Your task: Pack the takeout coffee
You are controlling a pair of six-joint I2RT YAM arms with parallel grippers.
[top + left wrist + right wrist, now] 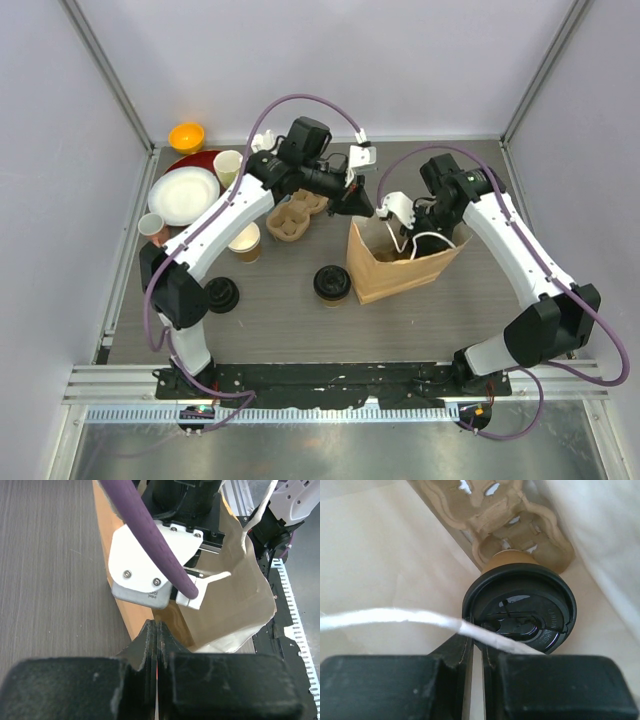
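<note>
The right pincer pinches the rim of a lidded cup in the open paper bag. The left pincer is shut tight beside the bag's edge. The lidded cup seems to sit inside. A second cup waits on the bench.

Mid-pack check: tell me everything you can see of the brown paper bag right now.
The paper bag is brown kraft paper. It stands upright and open on the table, right of centre, with its walls a bit creased. The right gripper reaches into its mouth, closed on the rim of a black-lidded cup. The left gripper, shut, is at the bag's left rim; whether it pinches the paper is unclear. Inside sit a pulp carrier and the black-lidded cup.
</note>
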